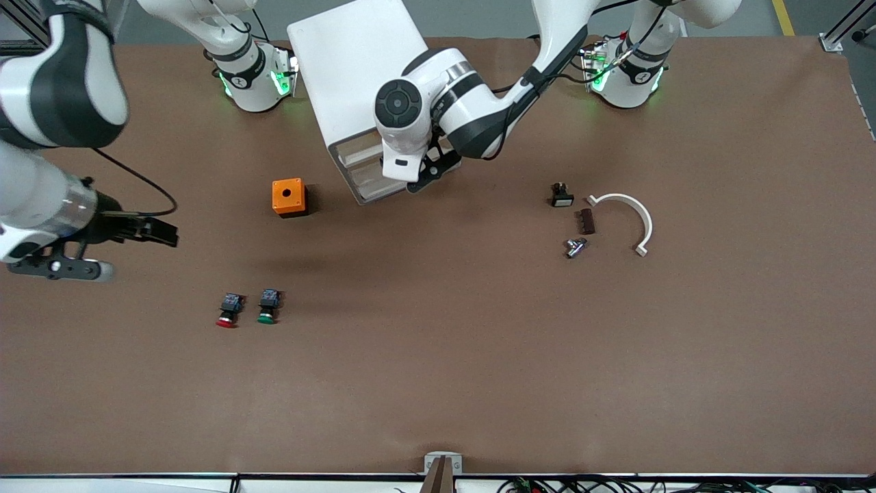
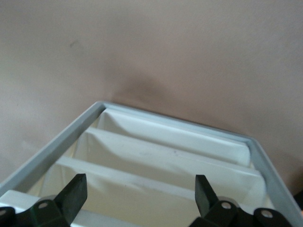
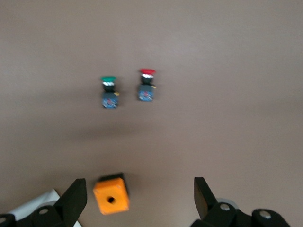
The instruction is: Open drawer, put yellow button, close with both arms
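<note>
Red button [image 1: 228, 311] and green button [image 1: 268, 306] nearest the front camera. Farther off, right gripper [image 1: 140, 241] moving, fingers [image 3: 73, 197] apart. Farthest, left gripper [image 1: 426, 172] at cabinet [image 1: 356, 82], fingers [image 2: 75, 191] spread over drawer fronts [image 2: 175, 156], shown also by left wrist. No sign of yellow button; drawer shut or open, can't tell.

I see the brown table [image 1: 479, 356] carrying the white cabinet [image 1: 356, 82], an orange box [image 1: 288, 197], red-capped button [image 1: 228, 310] beside green-capped button [image 1: 268, 306], plus a white curved bracket [image 1: 633, 216] and small parts [image 1: 575, 219] near it.
</note>
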Available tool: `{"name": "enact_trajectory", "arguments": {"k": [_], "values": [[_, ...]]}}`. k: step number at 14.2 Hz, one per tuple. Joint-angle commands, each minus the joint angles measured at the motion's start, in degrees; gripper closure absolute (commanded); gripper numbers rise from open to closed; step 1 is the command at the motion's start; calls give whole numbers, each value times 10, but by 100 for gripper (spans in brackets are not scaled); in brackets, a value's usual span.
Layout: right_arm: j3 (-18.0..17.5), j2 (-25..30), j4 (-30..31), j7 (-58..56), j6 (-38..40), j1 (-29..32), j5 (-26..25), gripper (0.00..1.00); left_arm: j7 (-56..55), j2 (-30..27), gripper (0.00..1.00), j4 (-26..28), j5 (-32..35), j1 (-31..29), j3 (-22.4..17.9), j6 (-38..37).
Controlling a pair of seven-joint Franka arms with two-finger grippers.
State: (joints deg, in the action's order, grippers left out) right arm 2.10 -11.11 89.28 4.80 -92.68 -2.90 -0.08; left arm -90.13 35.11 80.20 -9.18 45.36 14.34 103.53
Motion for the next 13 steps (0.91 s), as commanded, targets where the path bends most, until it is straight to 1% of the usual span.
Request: {"name": "enact_trajectory", "arguments": {"k": [1, 2, 3, 5, 6, 8, 10, 13], "values": [[-14, 6, -34, -30, 61, 33, -3, 0, -29, -6, 0, 26, -11, 17, 3, 4], [-14, 7, -37, -29, 76, 38, 3, 0, -29, -6, 0, 28, -10, 17, 3, 4], [-15, 22, -38, -29, 84, 38, 9, 0, -29, -6, 0, 28, -10, 12, 3, 3], [-20, 27, -38, -22, 83, 20, -1, 0, -28, -14, 0, 34, -5, 8, 0, -13], [-18, 26, -38, -22, 79, 16, -2, 0, -26, -18, 0, 31, -3, -5, -3, -20], [-17, 23, -38, -29, 51, 18, 0, 0, -18, -31, 0, 29, 13, -51, -5, -22], [-17, 22, -38, -30, 43, 17, -1, 0, -11, -53, 0, 26, 64, -96, -5, -24], [-17, 22, -39, -30, 45, 18, -3, 0, 12, -92, 0, 26, 112, -177, -5, -46]]}}
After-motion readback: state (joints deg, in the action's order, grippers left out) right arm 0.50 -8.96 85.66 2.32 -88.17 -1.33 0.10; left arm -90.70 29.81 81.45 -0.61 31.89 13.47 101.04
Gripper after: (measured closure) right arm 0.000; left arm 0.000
